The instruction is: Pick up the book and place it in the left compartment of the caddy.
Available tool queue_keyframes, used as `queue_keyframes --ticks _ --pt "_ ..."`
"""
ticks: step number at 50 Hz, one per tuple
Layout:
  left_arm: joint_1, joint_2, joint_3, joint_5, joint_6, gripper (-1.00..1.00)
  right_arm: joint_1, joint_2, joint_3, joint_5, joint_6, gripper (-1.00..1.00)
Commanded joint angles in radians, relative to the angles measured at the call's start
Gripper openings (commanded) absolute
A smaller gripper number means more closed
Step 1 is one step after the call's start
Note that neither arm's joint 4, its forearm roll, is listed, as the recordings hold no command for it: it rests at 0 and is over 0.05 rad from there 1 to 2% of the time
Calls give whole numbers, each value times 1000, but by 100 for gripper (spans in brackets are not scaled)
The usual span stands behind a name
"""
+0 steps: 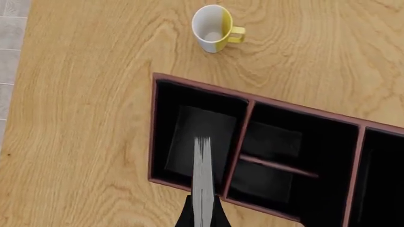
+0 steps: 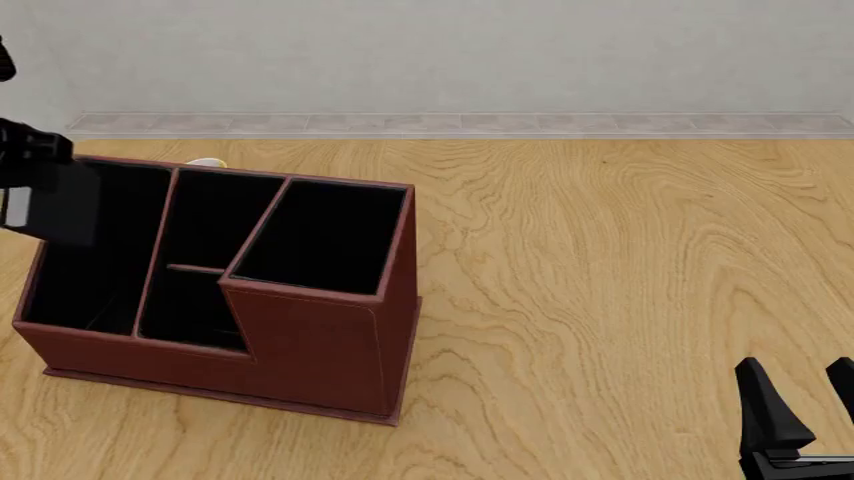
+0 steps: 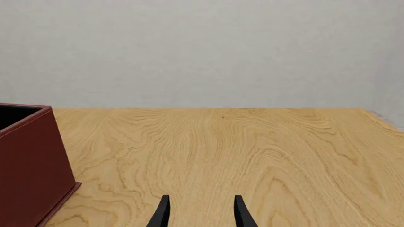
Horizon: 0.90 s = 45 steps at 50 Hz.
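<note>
The left tool (image 1: 203,215) clamps the book (image 1: 202,182) edge-on between its fingers, directly above the caddy's (image 2: 314,340) left compartment (image 1: 197,137); the right tool (image 3: 199,213) rests open, apart, over the table (image 2: 627,290).

So the front cam sits high on the arms' side, looking forward and down across the wooden worktop (image 2: 601,300) to its far edge and the grey wall behind. It takes in the whole caddy (image 2: 227,330) toward the near-left corner.

Left wrist cam looks almost straight down, close above the caddy (image 1: 252,106), seeing its open compartments from overhead plus a mug (image 1: 215,28) on the tabletop beyond it.

Right wrist cam rides low near the worktop's near edge, facing level toward the far edge and wall, and only catches one corner of the caddy (image 3: 28,165). All three views share the caddy.
</note>
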<state>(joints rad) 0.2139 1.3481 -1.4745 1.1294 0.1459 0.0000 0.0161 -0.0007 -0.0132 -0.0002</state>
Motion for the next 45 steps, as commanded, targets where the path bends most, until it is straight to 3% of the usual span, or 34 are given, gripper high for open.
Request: queue_keyframes --ticks 1,23,37,39,45 --pt "14 36 2 -41 19 -100 0 -5 -1 5 0 100" --pt "15 107 -10 -93 25 -100 0 -5 -1 5 0 100" --pt "-10 131 28 -139 5 -100 0 -5 -1 5 0 100" --pt "15 144 37 -153 42 -100 0 -4 -1 4 0 100" --pt "-1 146 53 -173 13 -100 0 -4 -1 4 0 100"
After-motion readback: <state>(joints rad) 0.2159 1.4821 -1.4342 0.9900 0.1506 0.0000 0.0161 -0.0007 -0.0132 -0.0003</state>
